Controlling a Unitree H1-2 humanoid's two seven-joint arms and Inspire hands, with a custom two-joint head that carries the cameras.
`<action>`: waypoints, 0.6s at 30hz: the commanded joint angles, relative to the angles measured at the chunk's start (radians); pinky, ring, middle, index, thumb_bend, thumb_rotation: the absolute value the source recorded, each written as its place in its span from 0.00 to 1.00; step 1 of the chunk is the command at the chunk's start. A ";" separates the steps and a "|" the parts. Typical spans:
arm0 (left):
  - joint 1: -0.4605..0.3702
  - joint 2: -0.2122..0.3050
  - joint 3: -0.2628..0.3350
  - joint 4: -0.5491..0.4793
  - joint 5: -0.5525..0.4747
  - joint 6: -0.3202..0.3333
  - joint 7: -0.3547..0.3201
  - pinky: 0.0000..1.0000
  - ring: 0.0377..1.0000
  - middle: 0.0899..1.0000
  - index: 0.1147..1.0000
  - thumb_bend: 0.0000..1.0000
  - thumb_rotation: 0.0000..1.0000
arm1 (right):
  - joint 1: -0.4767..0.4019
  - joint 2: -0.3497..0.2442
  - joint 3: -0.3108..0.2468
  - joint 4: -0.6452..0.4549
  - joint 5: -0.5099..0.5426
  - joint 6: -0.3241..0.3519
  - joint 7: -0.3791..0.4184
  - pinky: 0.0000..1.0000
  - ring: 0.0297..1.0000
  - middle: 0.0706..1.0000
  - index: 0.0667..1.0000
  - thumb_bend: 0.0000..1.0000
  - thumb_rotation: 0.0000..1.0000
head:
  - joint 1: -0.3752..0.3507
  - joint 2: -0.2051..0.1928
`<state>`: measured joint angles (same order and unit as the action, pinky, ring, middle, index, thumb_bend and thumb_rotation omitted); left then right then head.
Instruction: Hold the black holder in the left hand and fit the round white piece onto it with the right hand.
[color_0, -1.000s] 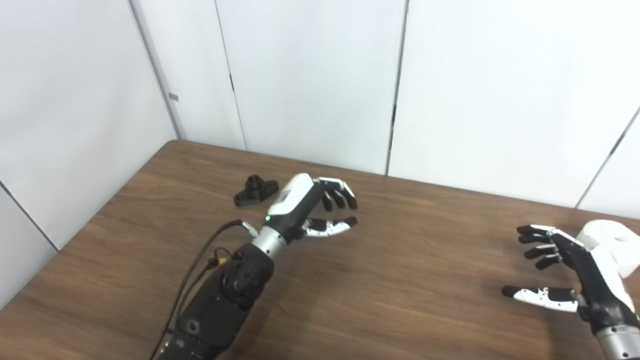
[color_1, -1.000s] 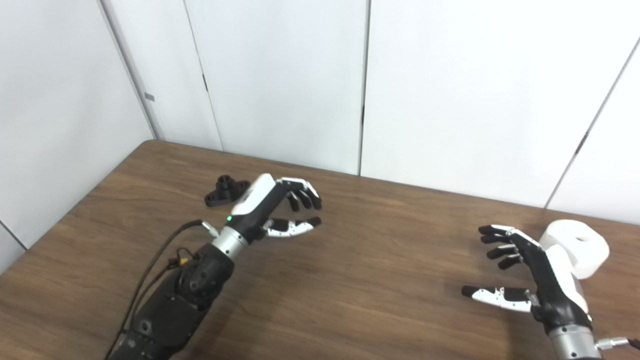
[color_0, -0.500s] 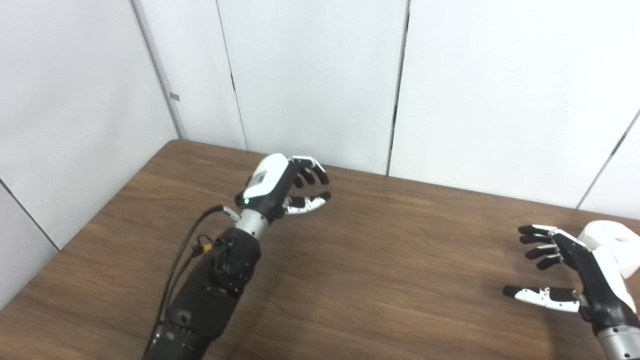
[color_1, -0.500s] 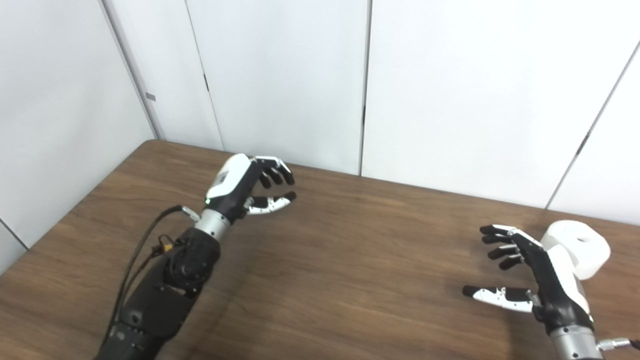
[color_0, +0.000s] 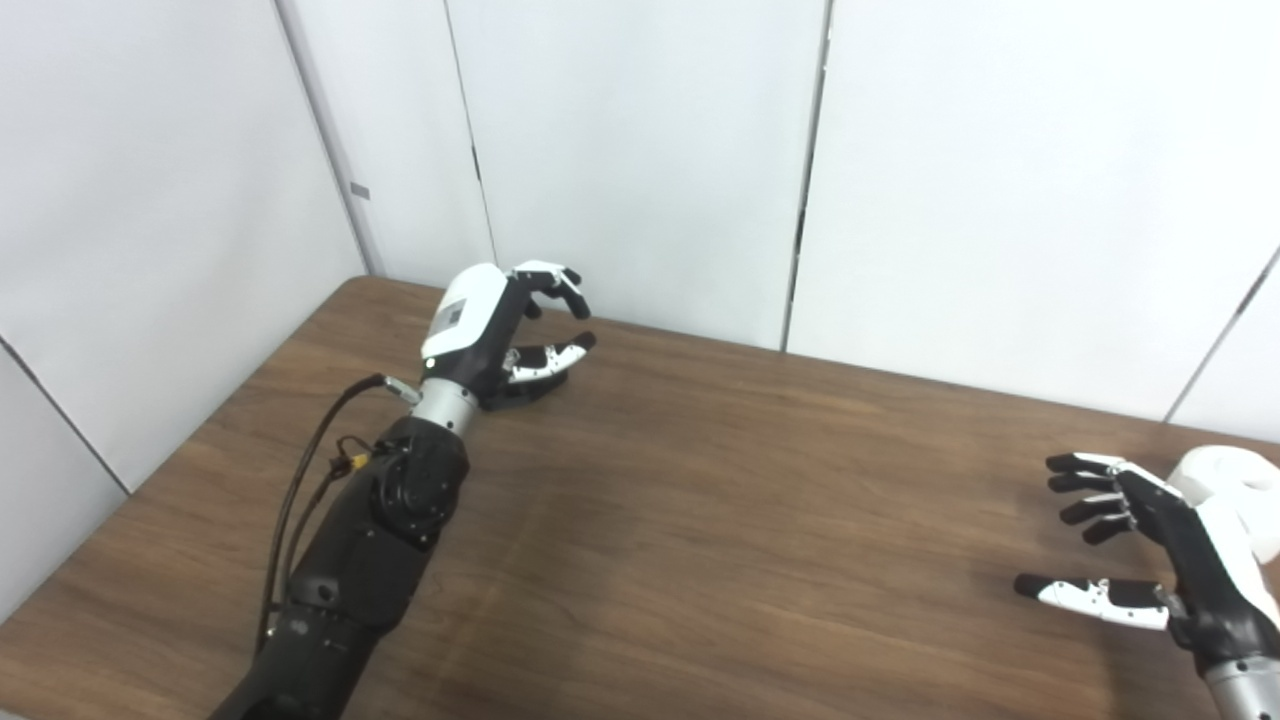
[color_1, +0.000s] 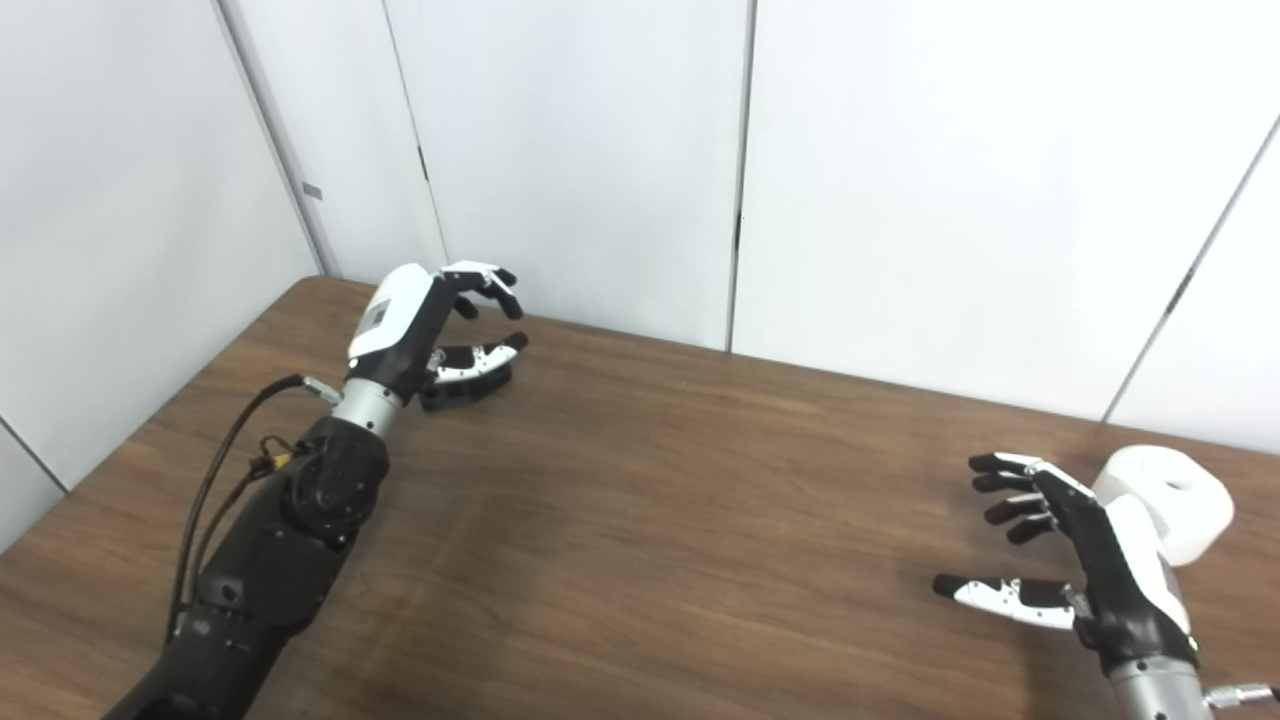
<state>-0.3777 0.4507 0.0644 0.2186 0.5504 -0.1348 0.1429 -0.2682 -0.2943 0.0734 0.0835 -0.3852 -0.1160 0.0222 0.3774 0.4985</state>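
The black holder (color_1: 468, 390) lies on the brown table near its far left corner, mostly hidden behind my left hand; only part of its base shows under the thumb. My left hand (color_0: 500, 325) hovers right over it, open, fingers curved, not gripping it. The round white piece (color_1: 1175, 502), a thick white cylinder with a hole on top, stands at the table's right side. My right hand (color_1: 1075, 560) is open just in front and left of it, fingers spread, not touching it. The piece also shows in the left eye view (color_0: 1235, 490).
The brown wooden table (color_0: 760, 520) ends at white wall panels (color_0: 640, 150) close behind the holder. A black cable (color_0: 310, 470) runs along my left forearm.
My left hand has moved back and to the left from the table's middle to above the black holder, now covering it. My right hand has stayed put. The camera has shifted slightly.
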 joint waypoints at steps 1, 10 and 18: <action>-0.047 0.047 0.016 0.000 0.013 -0.006 0.038 0.66 0.77 0.76 0.53 0.66 0.13 | -0.038 -0.014 -0.013 -0.024 0.000 -0.012 -0.011 0.51 0.58 0.66 0.70 0.70 0.00 | 0.001 -0.001; -0.047 0.097 0.022 -0.002 0.017 0.094 0.012 0.69 0.83 0.83 0.67 0.85 0.20 | -0.034 -0.012 -0.018 -0.037 0.001 -0.002 -0.010 0.50 0.58 0.67 0.70 0.70 0.00 | 0.002 0.004; -0.038 0.122 0.016 0.005 0.023 0.157 0.017 0.67 0.84 0.84 0.70 0.90 0.22 | -0.028 -0.012 -0.019 -0.052 0.000 0.017 -0.003 0.52 0.60 0.67 0.70 0.71 0.00 | 0.003 0.008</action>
<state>-0.3780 0.5306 0.0737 0.2362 0.5600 0.0290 0.1394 -0.2674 -0.2945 0.0672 0.0741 -0.3858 -0.1030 0.0228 0.3804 0.5062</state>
